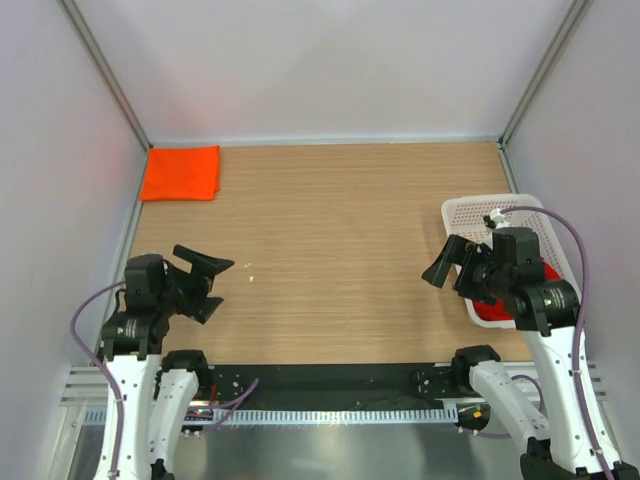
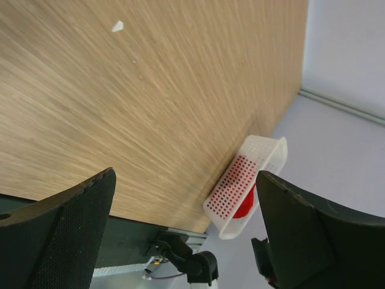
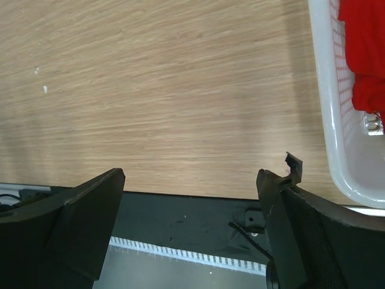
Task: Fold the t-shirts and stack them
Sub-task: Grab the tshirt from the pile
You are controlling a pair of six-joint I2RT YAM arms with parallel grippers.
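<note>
Both arms hang over the near edge of the wooden surface (image 1: 330, 250), the left gripper (image 1: 212, 285) and right gripper (image 1: 450, 268) each spread wide and holding nothing. Just beside the right gripper, the red shirt (image 1: 488, 312) lies bunched in the white basket (image 1: 475, 212), not yet folded. In the far left corner, the orange shirt (image 1: 180, 173) lies folded flat. The red shirt looks due next: the right gripper must reach into the basket, pinch cloth and lift it out.
</note>
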